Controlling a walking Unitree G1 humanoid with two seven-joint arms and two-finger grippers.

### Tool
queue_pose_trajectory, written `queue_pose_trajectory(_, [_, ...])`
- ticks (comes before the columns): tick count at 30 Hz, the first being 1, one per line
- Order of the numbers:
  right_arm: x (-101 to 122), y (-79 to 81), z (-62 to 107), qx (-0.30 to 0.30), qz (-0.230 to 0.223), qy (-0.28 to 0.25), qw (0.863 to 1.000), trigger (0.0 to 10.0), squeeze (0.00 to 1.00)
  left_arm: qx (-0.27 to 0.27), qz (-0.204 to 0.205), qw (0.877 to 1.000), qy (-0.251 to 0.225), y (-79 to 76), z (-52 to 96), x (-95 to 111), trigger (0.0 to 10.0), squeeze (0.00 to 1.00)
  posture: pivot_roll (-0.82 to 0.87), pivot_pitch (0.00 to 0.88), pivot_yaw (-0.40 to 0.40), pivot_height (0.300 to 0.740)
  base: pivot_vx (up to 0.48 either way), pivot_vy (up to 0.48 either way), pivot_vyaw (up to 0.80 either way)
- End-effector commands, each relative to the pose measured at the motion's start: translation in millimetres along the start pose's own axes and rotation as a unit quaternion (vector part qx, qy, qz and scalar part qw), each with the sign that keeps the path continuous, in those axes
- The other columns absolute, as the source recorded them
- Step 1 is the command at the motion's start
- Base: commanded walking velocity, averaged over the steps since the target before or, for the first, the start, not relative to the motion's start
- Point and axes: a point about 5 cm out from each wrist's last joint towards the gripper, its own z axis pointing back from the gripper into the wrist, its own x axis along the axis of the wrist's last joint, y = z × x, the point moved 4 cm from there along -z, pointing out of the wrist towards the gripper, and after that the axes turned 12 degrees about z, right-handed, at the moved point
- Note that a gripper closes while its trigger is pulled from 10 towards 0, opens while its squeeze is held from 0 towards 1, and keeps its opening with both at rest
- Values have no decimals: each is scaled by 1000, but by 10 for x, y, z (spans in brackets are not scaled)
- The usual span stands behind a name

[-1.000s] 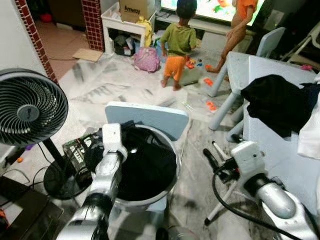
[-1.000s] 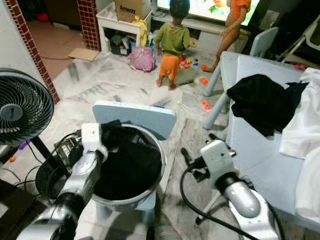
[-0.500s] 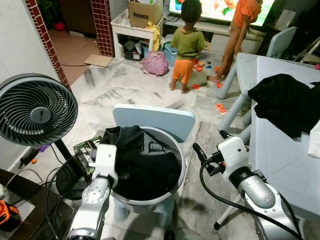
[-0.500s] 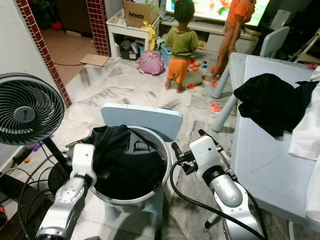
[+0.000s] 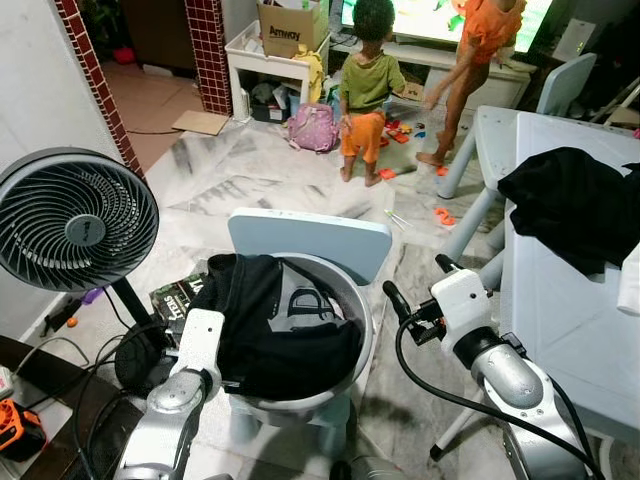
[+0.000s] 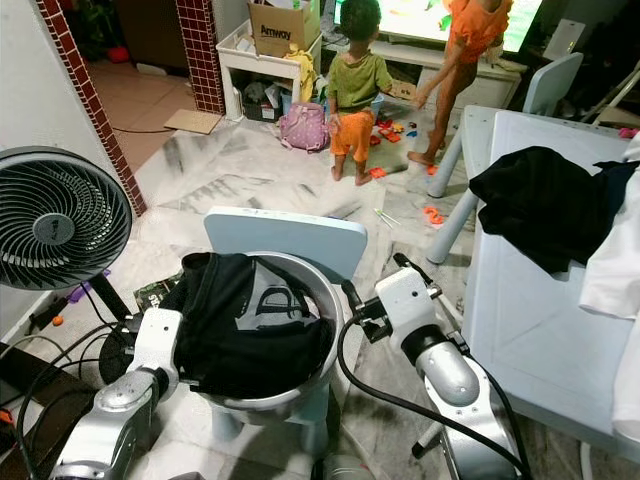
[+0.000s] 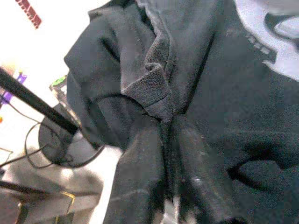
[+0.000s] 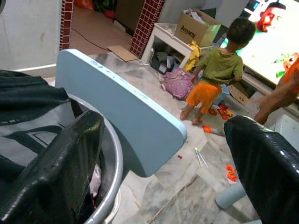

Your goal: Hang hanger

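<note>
Basin: a round metal basin [image 5: 352, 300] sits on the seat of a small pale blue chair [image 5: 310, 236], directly in front of the robot.
Basin contents: dark clothing [image 5: 262, 322] fills the basin and drapes over its left rim; a grey patch with a dark printed mark [image 5: 303, 303] on the black garment lies near the centre.
Hanger: no hanger can be made out among the clothes in any view, so its position cannot be told.
Left gripper: the left arm [image 5: 180, 400] reaches down at the basin's left rim; its fingertips are buried in the dark clothing [image 7: 187, 121], and whether they are apart or together cannot be told.
Right gripper: the right gripper [image 5: 412, 293] hovers just beside the basin's right rim, its two black fingers [image 8: 56, 172] spread wide apart with nothing between them.
Fan: a black standing fan [image 5: 76, 221] stands to the robot's left, close to the chair, with cables on the floor at its base.
Table: a pale blue table [image 5: 560, 300] stands to the right, with a black garment [image 5: 575, 205] heaped on it and a white cloth [image 5: 630, 280] at its far right edge.
People: two children [image 5: 365, 85] stand well beyond the chair on the marble floor [image 5: 230, 170], near a bright screen [image 5: 430, 18].
Background: a cardboard box [image 5: 292, 22] rests on a white shelf unit [image 5: 262, 62], with a pink bag [image 5: 312, 128] and small toys on the floor nearby.
</note>
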Motion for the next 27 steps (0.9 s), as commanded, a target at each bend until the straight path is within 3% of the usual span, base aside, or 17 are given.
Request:
queue_pose_trajectory(1, [-14, 12, -20, 4, 3, 1, 1000, 10000, 0, -4, -8, 1000, 2, -25, -10, -4, 10000, 1000, -77, 0, -54, 740, 0, 0, 0])
queue_pose_trajectory(4, [0, 0, -43, 6, 7, -3, 1000, 10000, 0, 2, -53, 999, -12, -44, -46, 69, 10000, 1000, -81, 0, -58, 740, 0, 0, 0])
queue_pose_trajectory(7, [-1, -14, -47, 5, 10, -4, 1000, 10000, 0, -3, -57, 998, -14, -68, -72, 91, 10000, 1000, -84, 0, -59, 740, 0, 0, 0])
queue_pose_trajectory(8, [-2, -20, -49, 4, 10, -4, 1000, 10000, 0, -3, -64, 998, -18, -74, -93, 117, 10000, 0, -84, 0, -59, 740, 0, 0, 0])
queue_pose_trajectory(13, [3, 7, -49, 8, 12, -5, 1000, 10000, 0, 2, -57, 998, -26, -80, -174, 213, 10000, 0, -87, 0, -59, 740, 0, 0, 0])
queue_pose_trajectory(17, [6, 34, -47, 15, 17, -6, 1000, 10000, 0, -6, -21, 999, -23, -138, -240, 264, 10000, 0, -97, 0, -60, 740, 0, 0, 0])
queue_pose_trajectory(27, [10, 32, -66, 16, 20, -7, 1000, 10000, 0, -30, -26, 999, -32, -329, -421, 426, 10000, 0, -108, 0, -54, 740, 0, 0, 0])
